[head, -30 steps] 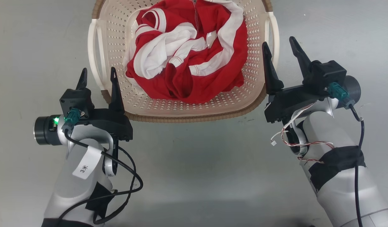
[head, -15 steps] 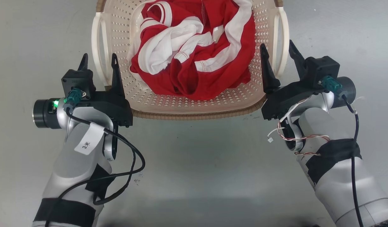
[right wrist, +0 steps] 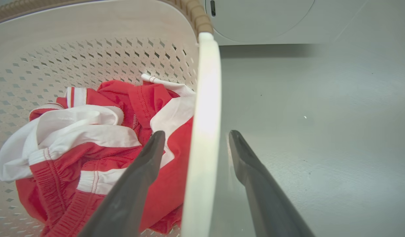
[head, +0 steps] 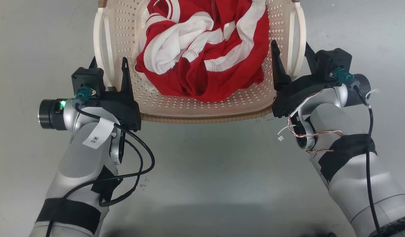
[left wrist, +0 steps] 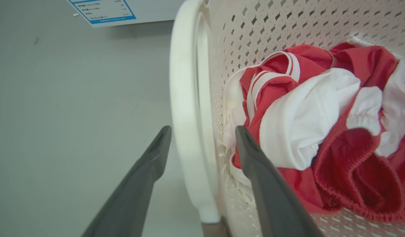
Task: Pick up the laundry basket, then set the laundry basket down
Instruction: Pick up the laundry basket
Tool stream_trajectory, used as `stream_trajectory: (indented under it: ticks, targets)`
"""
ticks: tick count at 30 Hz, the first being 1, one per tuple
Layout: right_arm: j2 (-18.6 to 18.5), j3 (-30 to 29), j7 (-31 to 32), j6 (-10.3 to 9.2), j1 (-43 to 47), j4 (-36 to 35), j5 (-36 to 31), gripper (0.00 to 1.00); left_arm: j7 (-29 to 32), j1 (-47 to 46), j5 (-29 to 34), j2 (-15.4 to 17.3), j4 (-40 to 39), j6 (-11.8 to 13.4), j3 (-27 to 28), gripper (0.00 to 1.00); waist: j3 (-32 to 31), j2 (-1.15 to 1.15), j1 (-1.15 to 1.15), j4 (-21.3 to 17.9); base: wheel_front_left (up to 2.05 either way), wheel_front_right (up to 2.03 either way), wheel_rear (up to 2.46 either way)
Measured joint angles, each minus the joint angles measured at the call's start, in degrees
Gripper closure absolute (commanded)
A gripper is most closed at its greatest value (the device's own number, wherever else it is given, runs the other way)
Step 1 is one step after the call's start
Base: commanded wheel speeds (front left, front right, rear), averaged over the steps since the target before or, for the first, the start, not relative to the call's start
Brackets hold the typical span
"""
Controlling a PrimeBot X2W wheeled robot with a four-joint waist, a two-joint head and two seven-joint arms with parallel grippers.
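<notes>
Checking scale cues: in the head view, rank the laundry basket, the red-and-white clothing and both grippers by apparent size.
1. laundry basket, partly cropped.
2. red-and-white clothing.
3. left gripper and right gripper look alike; unranked.

A smooth pale-grey floor (head: 202, 171) with a soft sheen and a few dark specks lies all round. Ahead of the right gripper (right wrist: 196, 132) stands a white appliance front (right wrist: 261, 19) – ahead of the left gripper (left wrist: 203, 128), leftward, a blue-edged label (left wrist: 103, 10).
</notes>
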Motion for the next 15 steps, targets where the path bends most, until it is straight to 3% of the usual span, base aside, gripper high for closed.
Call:
stream_trajectory:
  ticks: [12, 15]
  targets:
    - [0.0, 4.1, 1.2, -0.59, -2.4, 1.9, 3.6, 0.00, 0.0, -2.4, -2.9, 0.0, 2.4, 0.0, -3.2, 0.00, 0.7, 0.00, 0.00, 0.2, 0.00, 0.00, 0.00]
    - [0.0, 4.6, 1.4, -0.66, -2.7, 2.2, 4.1, 0.05, 0.0, -2.7, -3.2, 0.0, 2.6, 0.0, -3.7, 0.00, 0.8, 0.00, 0.00, 0.2, 0.00, 0.00, 0.00]
